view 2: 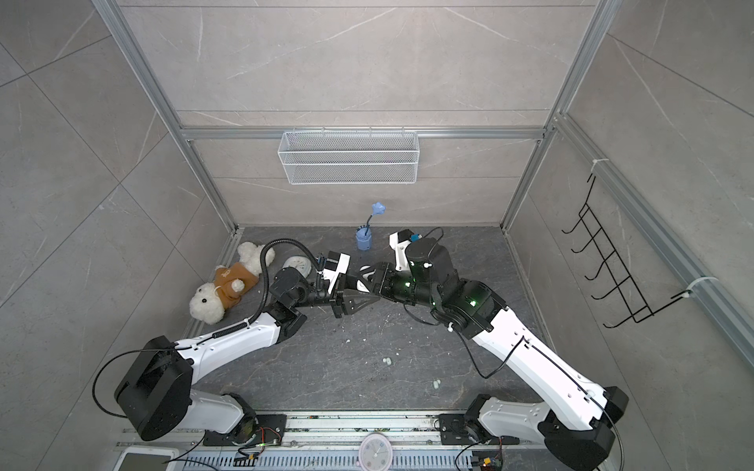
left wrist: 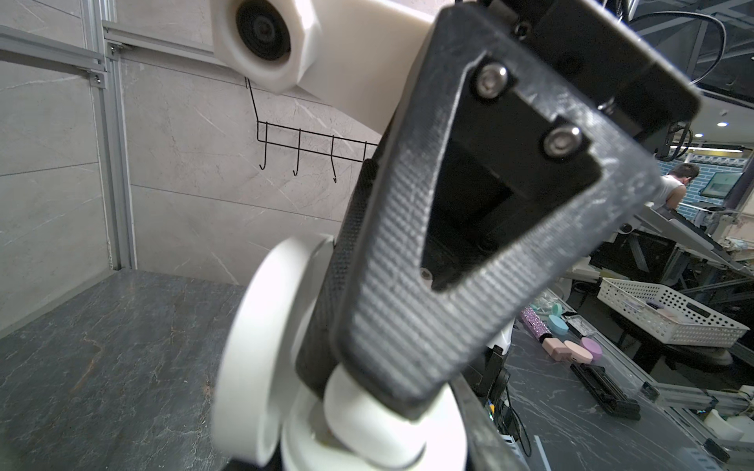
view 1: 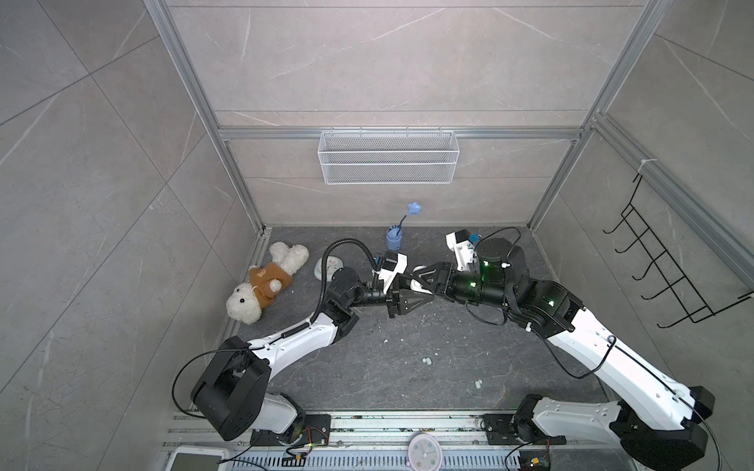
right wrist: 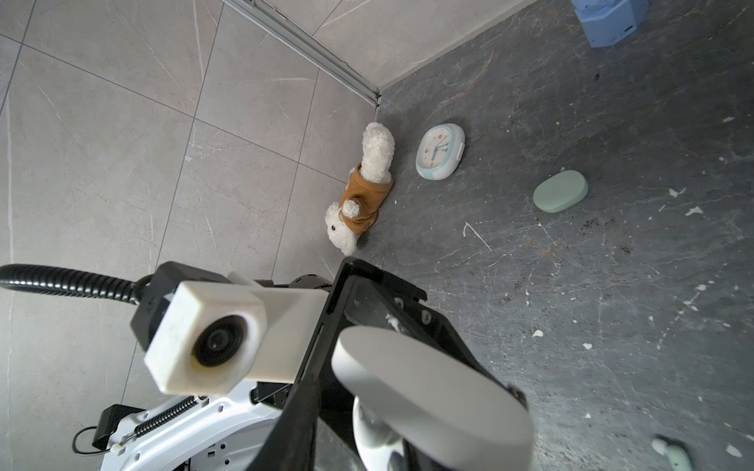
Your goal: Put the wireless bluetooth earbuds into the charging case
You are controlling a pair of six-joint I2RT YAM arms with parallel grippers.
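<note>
The white round plastic charging case (left wrist: 253, 359) hung open in mid-air, the left gripper (view 1: 424, 296) clamped on it. The right gripper (view 1: 420, 275) reached its base, whether open or closed unclear. Two mint green glossy earbuds (view 1: 426, 360) lay loose on the dark marbled tabletop (view 1: 367, 387) below. A skewed push could likely twist the case free.

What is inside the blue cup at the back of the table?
A long-stemmed blue flower stands in the blue cup. The cup's wall hides its bottom, so anything else inside cannot be seen.
</note>
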